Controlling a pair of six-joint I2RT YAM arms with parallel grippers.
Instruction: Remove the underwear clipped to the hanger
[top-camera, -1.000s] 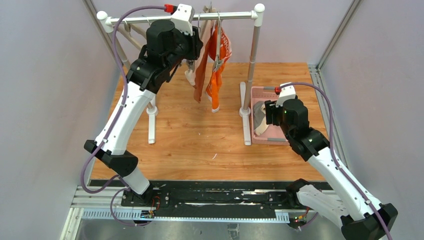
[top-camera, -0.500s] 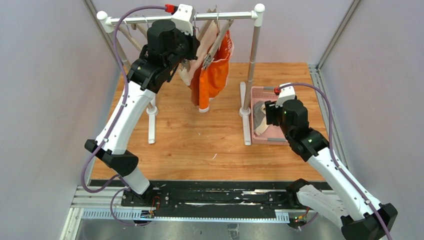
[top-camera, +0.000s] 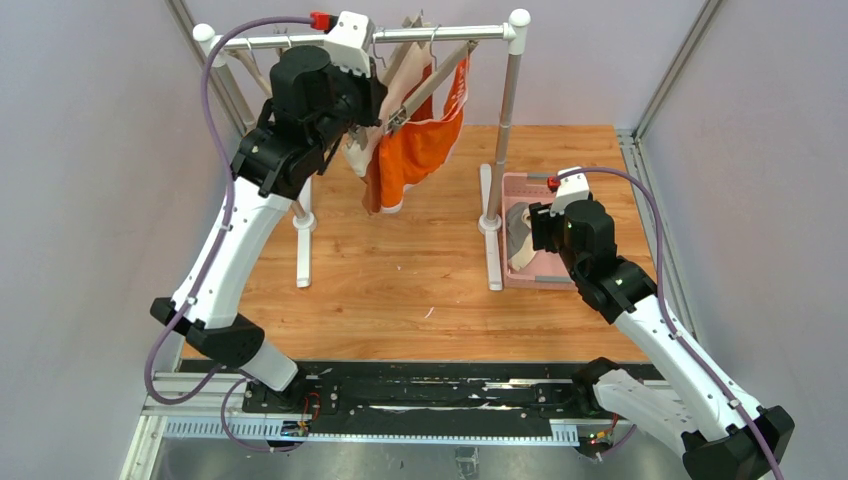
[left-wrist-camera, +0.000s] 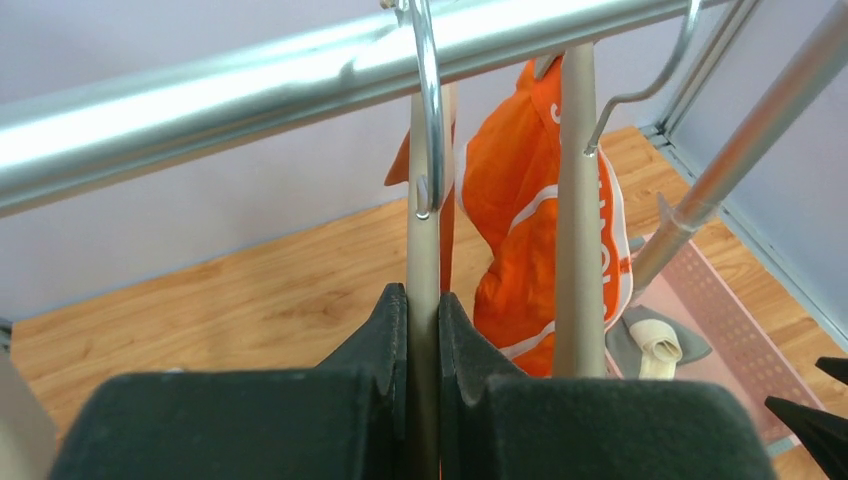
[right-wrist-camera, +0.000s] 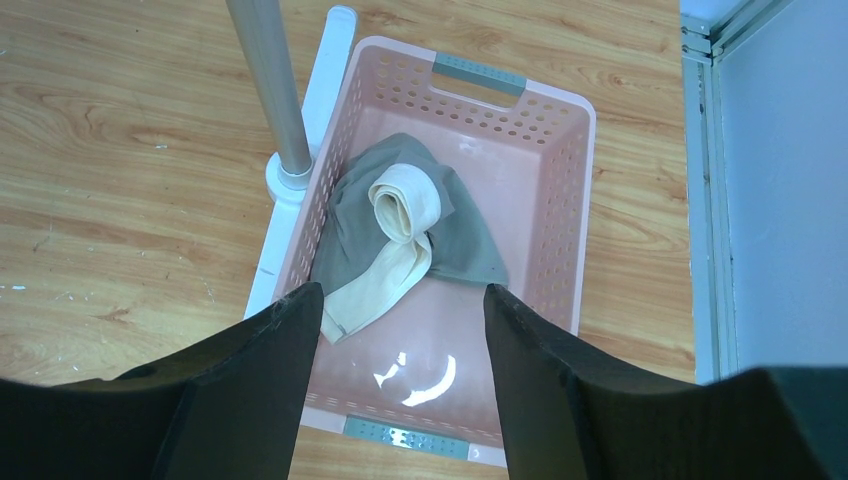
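Note:
My left gripper (left-wrist-camera: 423, 297) is shut on the beige bar of a clip hanger (left-wrist-camera: 424, 240) that hooks on the rack's rail (left-wrist-camera: 250, 90); from above it (top-camera: 378, 118) holds the hanger tilted. The bright orange briefs (top-camera: 420, 150) hang clipped and swung out to the left, also in the left wrist view (left-wrist-camera: 520, 230). The rust-brown briefs (top-camera: 373, 188) hang beside them, a sliver in the left wrist view (left-wrist-camera: 447, 235). The grey-beige briefs with the cream waistband (right-wrist-camera: 400, 230) lie in the pink basket (right-wrist-camera: 565, 200). My right gripper (right-wrist-camera: 400, 305) is open and empty above that basket.
A second beige hanger (left-wrist-camera: 578, 200) hangs on the rail next to the held one. The rack's right post (top-camera: 505, 120) and white foot (top-camera: 492, 240) stand just left of the basket (top-camera: 520, 182). Grey walls close in on both sides.
My left arm has pulled the hanger leftward and tilted it, so the orange and rust-brown briefs swung to the left. The right arm has not moved.

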